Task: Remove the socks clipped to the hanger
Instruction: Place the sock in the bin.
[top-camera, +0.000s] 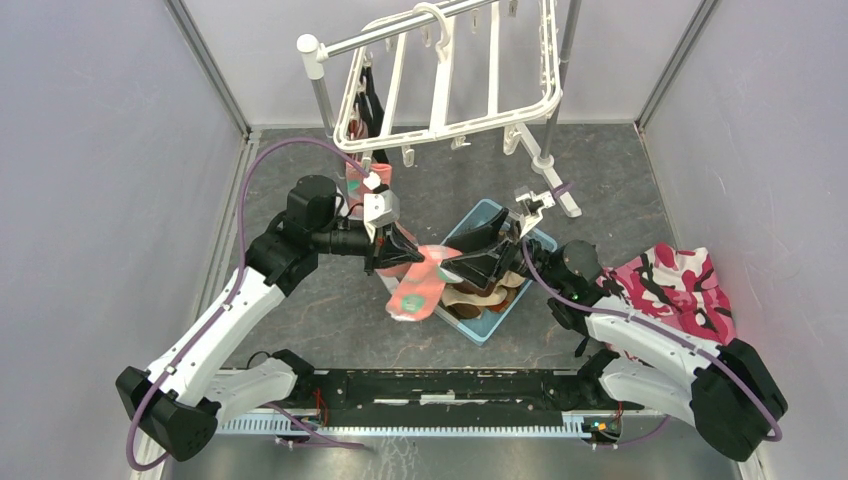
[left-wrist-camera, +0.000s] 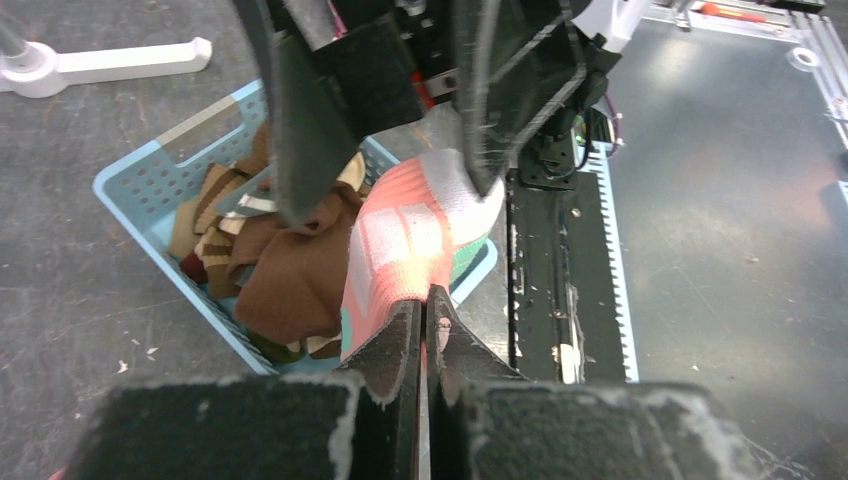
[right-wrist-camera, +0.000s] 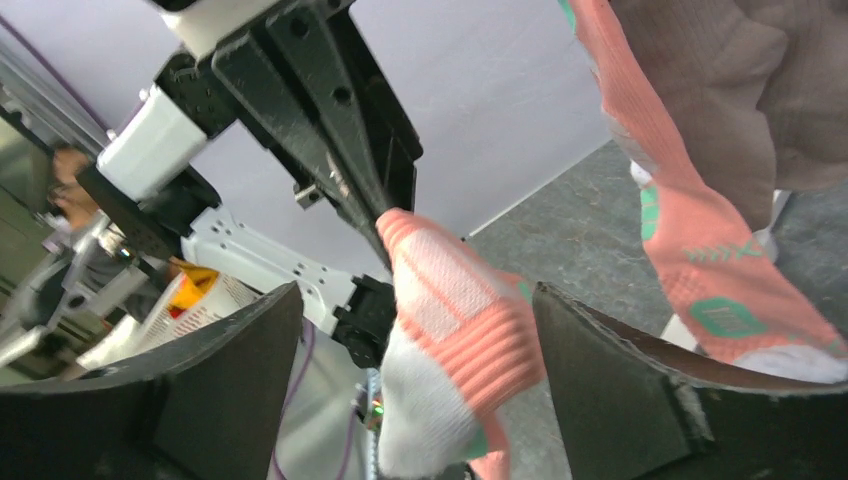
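A coral pink sock (top-camera: 418, 287) with white and teal patches hangs over the near-left edge of the light blue basket (top-camera: 527, 287). My left gripper (top-camera: 406, 256) is shut on its cuff (left-wrist-camera: 410, 240), and its tips (left-wrist-camera: 427, 303) pinch the fabric. My right gripper (top-camera: 452, 262) is open, and its fingers (right-wrist-camera: 620, 380) straddle the sock's white toe end (right-wrist-camera: 450, 340) without pressing it. The white hanger (top-camera: 445, 90) hangs at the back. A dark sock (top-camera: 372, 100) and another coral sock (top-camera: 358, 185) stay clipped at its left end. That coral sock (right-wrist-camera: 690, 230) also hangs in the right wrist view.
The basket (left-wrist-camera: 130, 180) holds several brown and striped socks (left-wrist-camera: 290, 270). A pink camouflage cloth heap (top-camera: 680, 285) lies at the right. The grey pole stand (top-camera: 322, 100) carries the hanger, with a white foot (top-camera: 560, 190) behind the basket. The black base rail (top-camera: 450, 385) runs along the near edge.
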